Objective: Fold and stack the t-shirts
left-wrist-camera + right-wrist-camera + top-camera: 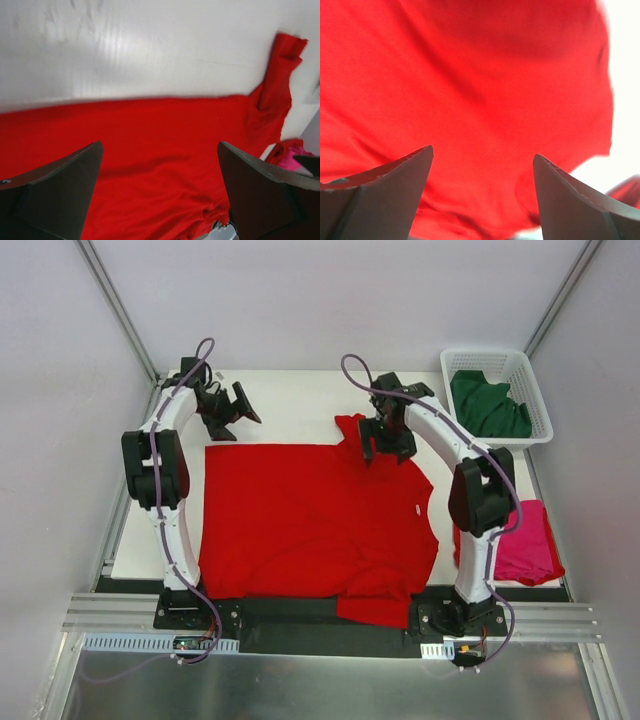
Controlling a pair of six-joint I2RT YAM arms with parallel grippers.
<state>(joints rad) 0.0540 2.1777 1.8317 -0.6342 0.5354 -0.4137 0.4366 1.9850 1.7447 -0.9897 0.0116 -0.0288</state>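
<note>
T-shirts: we count four, two red, one pink and one green. One red t-shirt (310, 520) lies spread over the middle of the white surface (290, 400). The pink t-shirt (530, 540) lies folded flat at the surface's 4 o'clock edge, beside the right arm. The green t-shirt (487, 405) is crumpled inside the one white lattice basket (533, 368) at 1 o'clock. We see two arms, each with one gripper.

The left gripper (232, 412) hangs at about 11 o'clock, over bare surface just beyond the red shirt's far edge. Its jaws are spread wide with nothing between them, and it touches nothing that we can see.

The right gripper (386, 450) is low over the red shirt at about 1 o'clock, close to the far sleeve. Its jaws also stand well apart. Its wrist view shows some white surface and red cloth beyond the fingers, none of it pinched. The fingertips do not touch the fabric.

The red shirt lies mostly flat, with its hem toward 9 o'clock and its neck opening toward 3 o'clock. A small white label shows near the neck. One sleeve sticks out toward 12 o'clock, rumpled and partly turned up. The other reaches toward 6 o'clock and lies over the near edge of the surface, onto the black base rail. Soft wrinkles run near the neck.
</note>
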